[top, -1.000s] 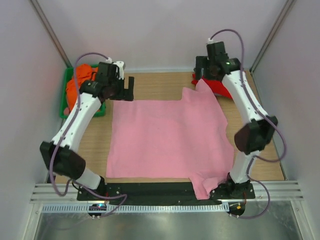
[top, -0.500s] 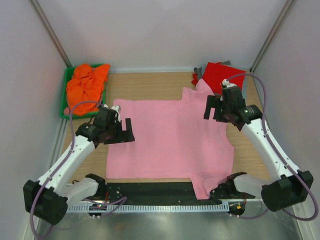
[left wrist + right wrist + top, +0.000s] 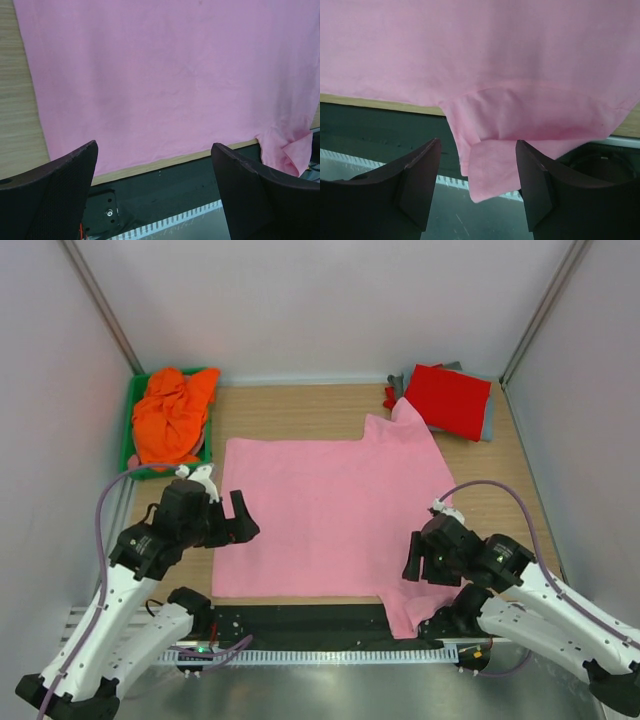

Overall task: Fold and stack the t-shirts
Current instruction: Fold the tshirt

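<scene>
Standing at the left back corner is a green bin (image 3: 127, 440) heaped with a crumpled orange t-shirt (image 3: 172, 415); nearer, the left gripper (image 3: 154, 149) hangs well above the left edge of the pink t-shirt (image 3: 330, 510), its two dark fingers (image 3: 60, 185) spread wide with nothing between them, and from its own camera you look past them at smooth pink cloth, a strip of wooden table (image 3: 300, 405) and the black base plate (image 3: 300, 618) along the near edge.

The pink t-shirt lies flat and open across the middle of the table, taking up most of it; one sleeve (image 3: 405, 420) points toward the far right corner, reaching right up to the folded red cloth there; the other sleeve (image 3: 405, 612) spills over the near edge onto the black plate, its end doubled over on itself.

The right gripper (image 3: 477, 150) is low over the near right corner of the pink shirt, just beside that drooping sleeve; its jaws stand apart, less widely than the left one's, and grasp nothing; in its wrist view the folded sleeve end shows in the gap between the fingers, beyond them, and I cannot tell whether a fingertip touches the cloth.

At the far right back corner a red t-shirt (image 3: 450, 400) sits neatly folded on top of a folded grey t-shirt (image 3: 489, 426), whose edge peeps out along the right side.
</scene>
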`<state>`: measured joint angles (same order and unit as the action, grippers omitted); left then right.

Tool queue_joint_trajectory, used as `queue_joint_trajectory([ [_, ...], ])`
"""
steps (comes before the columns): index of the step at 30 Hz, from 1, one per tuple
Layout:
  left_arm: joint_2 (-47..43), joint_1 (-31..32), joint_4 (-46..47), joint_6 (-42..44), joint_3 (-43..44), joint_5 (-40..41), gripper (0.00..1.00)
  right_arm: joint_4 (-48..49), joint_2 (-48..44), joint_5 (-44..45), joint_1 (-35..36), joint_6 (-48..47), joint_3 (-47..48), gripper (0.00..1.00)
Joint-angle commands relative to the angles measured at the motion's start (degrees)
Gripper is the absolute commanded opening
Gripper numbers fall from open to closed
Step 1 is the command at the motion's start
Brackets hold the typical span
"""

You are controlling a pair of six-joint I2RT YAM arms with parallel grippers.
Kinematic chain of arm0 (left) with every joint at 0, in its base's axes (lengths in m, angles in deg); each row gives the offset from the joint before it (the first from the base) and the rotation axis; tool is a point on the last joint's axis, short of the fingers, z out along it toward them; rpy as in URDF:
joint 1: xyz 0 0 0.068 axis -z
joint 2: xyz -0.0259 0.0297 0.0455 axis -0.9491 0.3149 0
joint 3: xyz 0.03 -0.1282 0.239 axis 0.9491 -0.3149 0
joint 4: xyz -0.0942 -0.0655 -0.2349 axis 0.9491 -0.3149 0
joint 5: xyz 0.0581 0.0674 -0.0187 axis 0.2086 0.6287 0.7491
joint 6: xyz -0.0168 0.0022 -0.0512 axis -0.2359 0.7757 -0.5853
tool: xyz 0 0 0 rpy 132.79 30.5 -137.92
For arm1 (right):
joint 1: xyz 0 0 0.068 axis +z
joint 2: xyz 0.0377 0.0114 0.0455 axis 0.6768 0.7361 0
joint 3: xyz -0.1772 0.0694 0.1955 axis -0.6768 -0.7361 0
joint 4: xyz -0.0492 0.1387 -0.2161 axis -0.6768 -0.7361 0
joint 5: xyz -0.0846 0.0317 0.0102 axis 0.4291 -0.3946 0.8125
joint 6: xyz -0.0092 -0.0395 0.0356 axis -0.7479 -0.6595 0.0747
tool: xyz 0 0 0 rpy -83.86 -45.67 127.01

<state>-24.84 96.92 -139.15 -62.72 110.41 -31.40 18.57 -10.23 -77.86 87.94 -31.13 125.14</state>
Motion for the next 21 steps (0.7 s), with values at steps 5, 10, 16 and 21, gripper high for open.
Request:
queue_joint_trajectory([
  [5, -0.5, 0.2, -0.3, -0.1, 1.0, 0.5, 0.95, -7.8, 6.2, -2.2, 3.5, 0.9, 4.1, 0.62],
  [10, -0.5, 0.2, 0.1, -0.1, 0.8, 0.6, 0.95, -6.8, 14.1, -2.6, 7.1, -2.1, 5.4, 0.66],
  [16, 0.8, 0.2, 1.9, -0.3, -0.1, 0.1, 0.95, -5.7, 22.2, -3.5, 10.1, -5.5, 8.6, 0.71],
  [21, 0.8, 0.2, 2.0, -0.4, -0.2, 0.2, 0.94, -5.7, 26.8, -6.2, 15.1, -6.8, 10.7, 0.73],
])
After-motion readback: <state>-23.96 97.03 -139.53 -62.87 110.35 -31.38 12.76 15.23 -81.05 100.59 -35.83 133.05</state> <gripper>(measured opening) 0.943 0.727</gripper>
